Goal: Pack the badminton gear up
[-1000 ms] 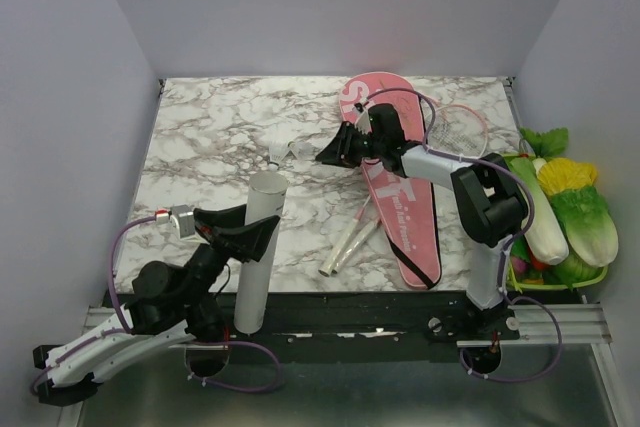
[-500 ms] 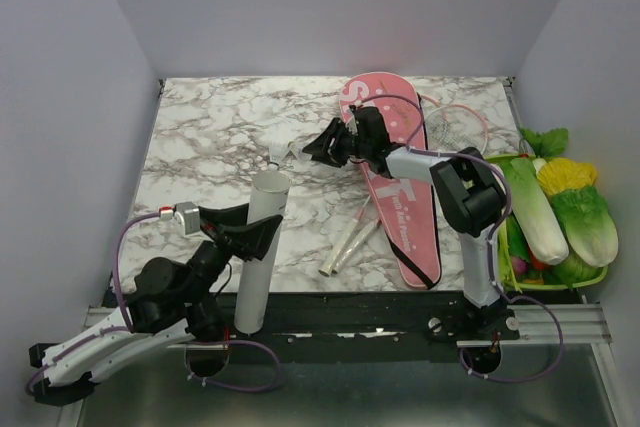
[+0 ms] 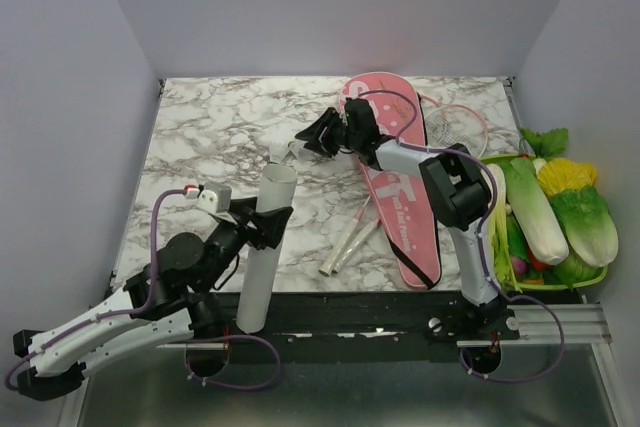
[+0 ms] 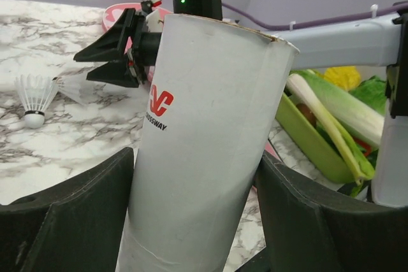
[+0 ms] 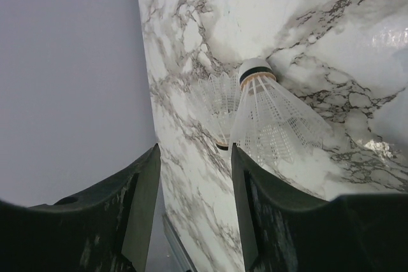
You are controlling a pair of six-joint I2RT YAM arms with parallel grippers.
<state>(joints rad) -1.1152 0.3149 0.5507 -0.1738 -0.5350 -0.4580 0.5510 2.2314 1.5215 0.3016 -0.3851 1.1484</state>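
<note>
Since a second back, the right gripper (image 3: 312, 137) has pushed from 1 o'clock toward 12 o'clock, out over the loose shuttlecocks. The left gripper (image 3: 263, 225) has swung its load inward and tipped it further toward the table's middle.

Long white cardboard tube (image 3: 266, 252), red logo on its side: sits at 7 o'clock by the near edge of the grey-veined marble tabletop (image 3: 200, 127). Its open mouth is up and leans toward 12 o'clock. The left gripper clamps it around the body, with a black finger pressed to each flank in the left wrist view.

Two white shuttlecocks with mesh skirts (image 5: 271, 119): they lie on the marble at 12 o'clock, close together, and I cannot tell whether they touch. The right gripper's jaws stand moderately apart and empty. The tips are just short of the nearer skirt and lined up on it.

Long pink racket-shaped bag with white lettering and black edging (image 3: 405, 212): lies flat from 1 to 4 o'clock. Slim pink-white rackets (image 3: 345, 242): the grips lie at 5 o'clock beside the bag.

Green tray of toy vegetables (image 3: 560, 217): at 3 o'clock, off the table's side.

Step in hand, as I judge it: loading shuttlecocks into the tube. The next move calls for the right jaws to advance slightly and close on the nearer shuttlecock. It would then be carried to the tube mouth while the left holds that mouth steady. Rackets and bag are not yet packed.
</note>
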